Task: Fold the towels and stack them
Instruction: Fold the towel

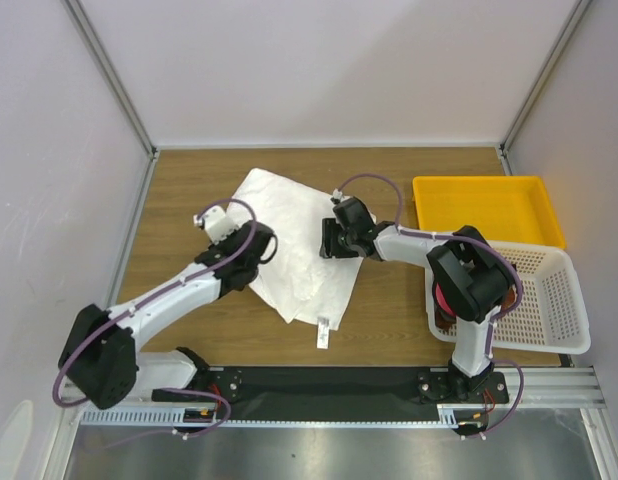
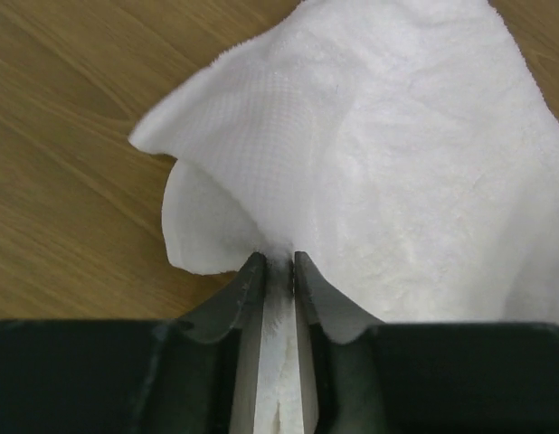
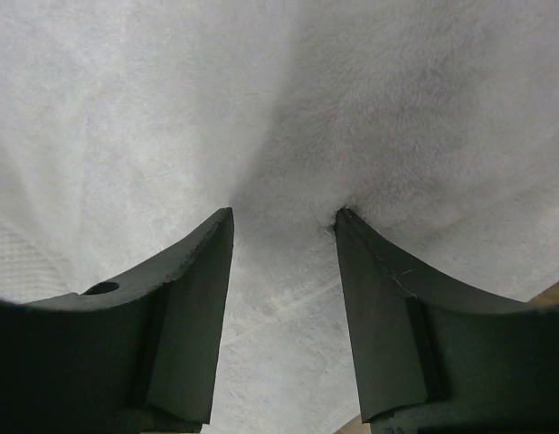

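A large white towel (image 1: 289, 235) lies crumpled in the middle of the table, its small tag (image 1: 323, 332) at the near corner. My left gripper (image 1: 257, 243) is shut on the towel's left edge; in the left wrist view (image 2: 279, 262) the cloth (image 2: 370, 154) is pinched between the fingers and lifted off the wood. My right gripper (image 1: 329, 240) is open, its fingertips (image 3: 227, 221) pressed down on the towel (image 3: 279, 117) at its right side. A magenta-pink cloth (image 1: 442, 298) peeks out behind the right arm, in the basket. A reddish-brown towel shows there too, partly hidden.
A yellow plastic tray (image 1: 487, 208) stands at the back right. A white perforated basket (image 1: 549, 300) sits in front of it, at the right edge. Bare wood table (image 1: 179, 200) lies left of the towel. White walls enclose the table.
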`<state>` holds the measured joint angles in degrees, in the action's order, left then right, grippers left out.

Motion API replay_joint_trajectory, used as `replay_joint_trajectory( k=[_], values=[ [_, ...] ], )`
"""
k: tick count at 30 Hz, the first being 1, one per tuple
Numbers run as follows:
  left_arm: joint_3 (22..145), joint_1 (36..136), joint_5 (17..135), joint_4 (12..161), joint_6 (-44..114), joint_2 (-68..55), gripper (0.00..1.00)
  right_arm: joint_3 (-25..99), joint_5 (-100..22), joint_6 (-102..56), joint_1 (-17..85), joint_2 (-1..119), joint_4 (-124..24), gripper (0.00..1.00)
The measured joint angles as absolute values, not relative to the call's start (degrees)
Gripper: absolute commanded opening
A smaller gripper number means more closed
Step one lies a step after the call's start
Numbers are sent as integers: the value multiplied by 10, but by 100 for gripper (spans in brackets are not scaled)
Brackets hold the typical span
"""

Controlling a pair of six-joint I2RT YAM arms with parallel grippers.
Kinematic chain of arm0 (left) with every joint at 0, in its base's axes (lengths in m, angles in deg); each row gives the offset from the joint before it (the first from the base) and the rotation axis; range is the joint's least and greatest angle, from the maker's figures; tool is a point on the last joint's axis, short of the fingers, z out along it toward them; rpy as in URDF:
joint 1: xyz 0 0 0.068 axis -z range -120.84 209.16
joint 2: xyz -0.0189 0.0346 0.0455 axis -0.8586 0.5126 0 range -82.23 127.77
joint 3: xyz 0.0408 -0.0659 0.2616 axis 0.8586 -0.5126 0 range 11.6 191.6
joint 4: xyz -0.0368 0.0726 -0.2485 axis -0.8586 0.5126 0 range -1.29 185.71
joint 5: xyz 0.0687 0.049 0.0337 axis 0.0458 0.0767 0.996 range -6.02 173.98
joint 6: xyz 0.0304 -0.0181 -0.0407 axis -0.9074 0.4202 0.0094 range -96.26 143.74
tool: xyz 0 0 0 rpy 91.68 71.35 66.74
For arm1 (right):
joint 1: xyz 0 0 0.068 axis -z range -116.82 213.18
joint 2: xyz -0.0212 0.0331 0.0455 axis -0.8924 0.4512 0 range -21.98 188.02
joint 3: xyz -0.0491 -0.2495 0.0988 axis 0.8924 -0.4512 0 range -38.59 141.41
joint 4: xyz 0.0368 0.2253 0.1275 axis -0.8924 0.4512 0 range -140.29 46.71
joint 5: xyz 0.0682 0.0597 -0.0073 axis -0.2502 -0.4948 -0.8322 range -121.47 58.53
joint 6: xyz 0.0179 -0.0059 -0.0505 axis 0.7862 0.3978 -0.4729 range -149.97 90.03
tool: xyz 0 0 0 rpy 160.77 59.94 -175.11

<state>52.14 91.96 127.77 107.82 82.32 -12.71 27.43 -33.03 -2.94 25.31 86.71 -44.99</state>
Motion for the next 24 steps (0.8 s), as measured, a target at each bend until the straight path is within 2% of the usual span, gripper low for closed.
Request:
replay_joint_trajectory(
  k=[1,5,8,11,15,18,24],
  values=[
    [549,937,1301,1108,834,-113,27,274,-331,-28,255,868,-452,54],
    [640,988,1376,1247,892,-35,68,274,-336,-26,268,872,-462,52],
    [665,998,1403,1339,946,30,78,274,-338,-26,277,873,-466,52],
    [660,998,1401,1394,975,63,80,274,-338,-27,281,873,-467,52],
    [615,994,1374,1380,968,33,80,273,-338,-28,282,873,-468,51],
    [553,970,1325,1322,931,-38,77,272,-338,-29,282,873,-468,51],
    [396,844,1226,1164,877,-207,76,272,-337,-31,282,873,-468,50]
  ],
)
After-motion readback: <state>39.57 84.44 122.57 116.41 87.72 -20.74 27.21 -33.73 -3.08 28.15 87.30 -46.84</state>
